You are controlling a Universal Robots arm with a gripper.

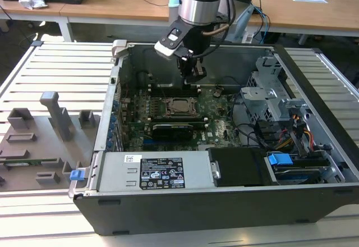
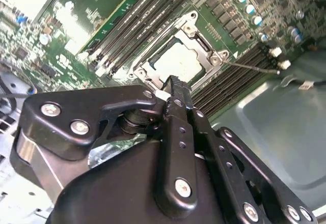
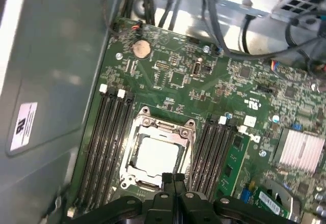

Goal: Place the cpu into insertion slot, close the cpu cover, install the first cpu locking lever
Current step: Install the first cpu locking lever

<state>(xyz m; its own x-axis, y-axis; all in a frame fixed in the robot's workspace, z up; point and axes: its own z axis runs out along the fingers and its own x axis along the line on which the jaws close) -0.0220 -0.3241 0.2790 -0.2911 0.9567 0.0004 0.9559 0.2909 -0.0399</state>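
Wooden desks (image 1: 112, 7) behind; pale slatted worktable (image 1: 56, 62) below; grey fixture tray (image 1: 28, 146) at exterior view's left.

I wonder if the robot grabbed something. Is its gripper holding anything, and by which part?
Nothing, it seems. The gripper is shut with nothing between its fingers, its tip by the edge of the cpu cover, which lies over the cpu.

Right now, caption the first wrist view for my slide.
Shut pincer at the edge of the cpu cover, which frames the seated cpu.
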